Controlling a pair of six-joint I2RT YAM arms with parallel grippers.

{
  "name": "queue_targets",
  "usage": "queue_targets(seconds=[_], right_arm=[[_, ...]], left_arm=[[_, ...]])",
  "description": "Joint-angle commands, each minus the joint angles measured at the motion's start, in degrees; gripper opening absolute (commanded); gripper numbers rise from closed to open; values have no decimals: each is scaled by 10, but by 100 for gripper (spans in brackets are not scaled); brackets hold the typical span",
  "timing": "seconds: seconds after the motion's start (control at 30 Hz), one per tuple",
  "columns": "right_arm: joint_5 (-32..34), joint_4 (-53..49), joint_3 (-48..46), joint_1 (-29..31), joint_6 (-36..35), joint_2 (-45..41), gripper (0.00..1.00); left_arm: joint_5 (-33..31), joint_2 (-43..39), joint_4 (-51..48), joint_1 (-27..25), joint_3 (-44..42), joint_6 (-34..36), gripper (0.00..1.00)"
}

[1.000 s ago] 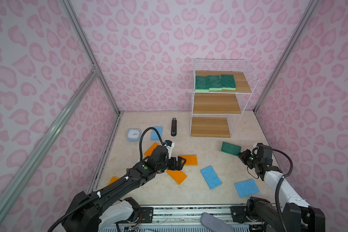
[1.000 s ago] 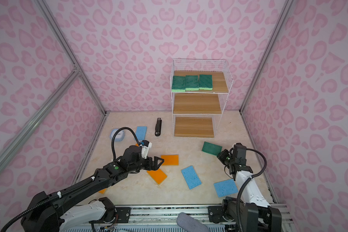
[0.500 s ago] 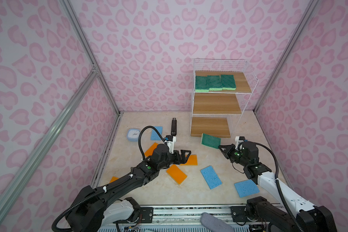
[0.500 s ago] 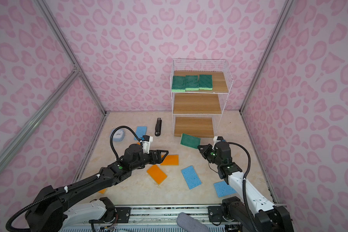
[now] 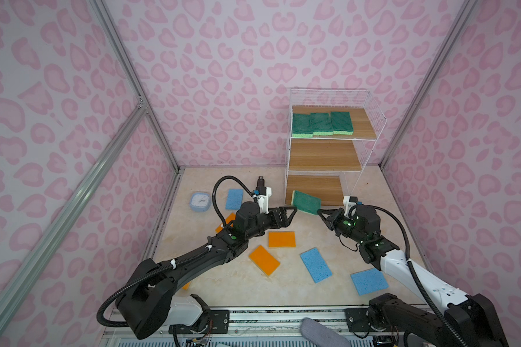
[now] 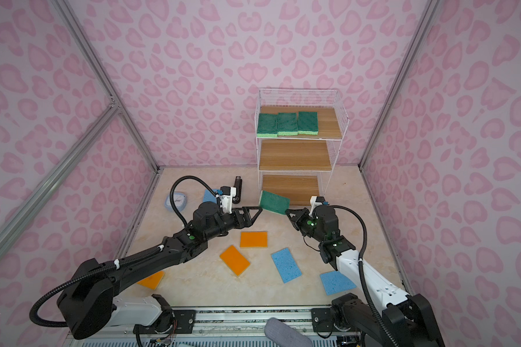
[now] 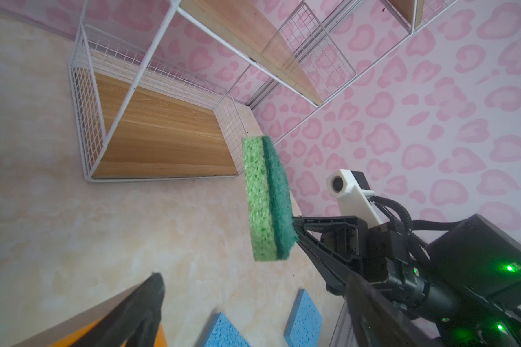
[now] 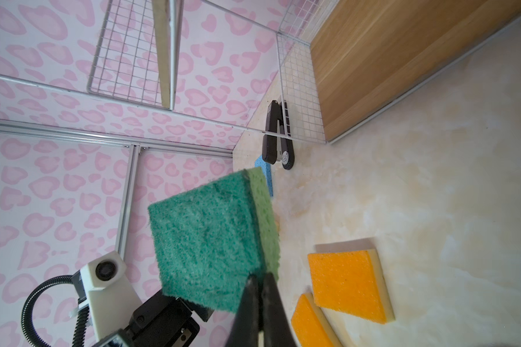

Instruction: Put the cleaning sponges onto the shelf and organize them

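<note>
My right gripper point(image 5: 321, 212) point(image 8: 260, 279) is shut on one corner of a dark green over light green sponge point(image 5: 306, 202) point(image 6: 274, 202) point(image 8: 205, 237). It holds the sponge in the air, in front of the bottom board of the shelf point(image 5: 325, 156) point(image 7: 163, 132). My left gripper point(image 5: 287, 214) point(image 7: 254, 278) is open, its fingertips just short of the sponge's free end point(image 7: 268, 198). Three green sponges point(image 5: 321, 123) lie side by side on the top board. Orange sponges point(image 5: 282, 239) point(image 5: 264, 260) and blue sponges point(image 5: 315, 265) point(image 5: 369, 281) point(image 5: 234, 199) lie on the floor.
A small blue clock point(image 5: 199, 202) sits at the back left. A black stapler point(image 6: 238, 187) point(image 8: 275, 138) lies left of the shelf's foot. Another orange sponge point(image 5: 226, 220) shows partly under the left arm. Pink walls close in both sides.
The right arm lifted the green sponge off the floor at the right and carried it left to the shelf front. The open left gripper rose and moved right towards it.
</note>
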Motion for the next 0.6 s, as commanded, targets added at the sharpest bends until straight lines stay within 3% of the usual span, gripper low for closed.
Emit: queue_targets(seconds=[0.0,0.3,0.57], right_arm=[[-3,32,8,8,8,3,0],[-4,62,21,53,20,23,0],[6,55,30,70,15,25,0]], left_arm=[[15,21,45,-3,23,-17,94],[15,48,50,-3,54,-19,83],[26,48,56,18,55,-32,58]])
